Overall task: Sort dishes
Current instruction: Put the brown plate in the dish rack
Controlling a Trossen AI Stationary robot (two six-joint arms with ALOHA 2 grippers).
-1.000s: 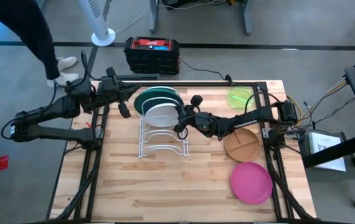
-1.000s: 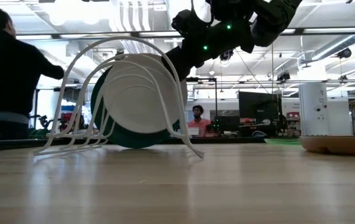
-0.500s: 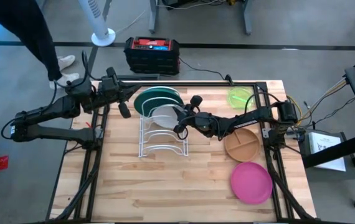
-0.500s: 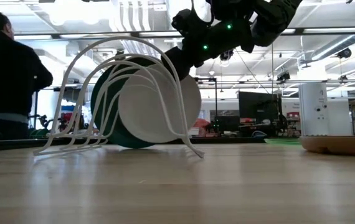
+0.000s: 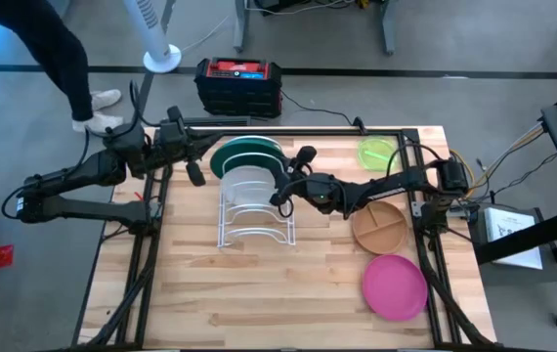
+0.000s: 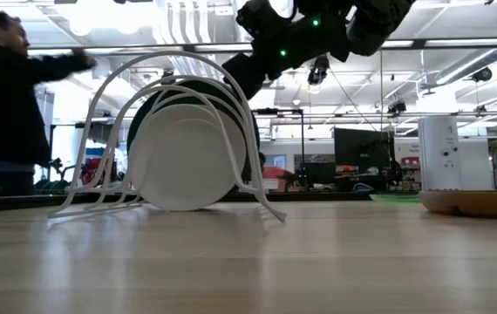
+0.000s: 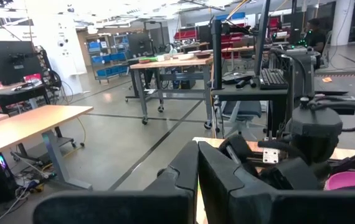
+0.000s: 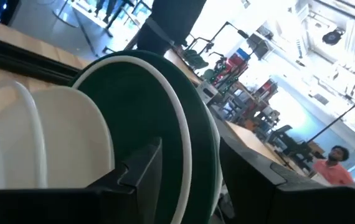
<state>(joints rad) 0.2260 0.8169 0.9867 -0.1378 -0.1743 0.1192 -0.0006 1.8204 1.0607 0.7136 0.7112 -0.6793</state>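
Standing in the rack (image 5: 255, 231), white plate (image 5: 250, 181) sits just beside the open right hand (image 5: 280, 197).

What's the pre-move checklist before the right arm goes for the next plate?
1. White plate seated upright in the dish rack, in front of the dark green plate: ok.
2. Right tool off the white plate, fingers apart: ok.
3. Right tool clear of the rack wires: cannot tell, it hangs close beside them.
4. Brown divided plate, pink plate and lime plate lying flat on the table, unobstructed: ok.
5. Left tool parked at the table's far left edge, out of the path: ok.
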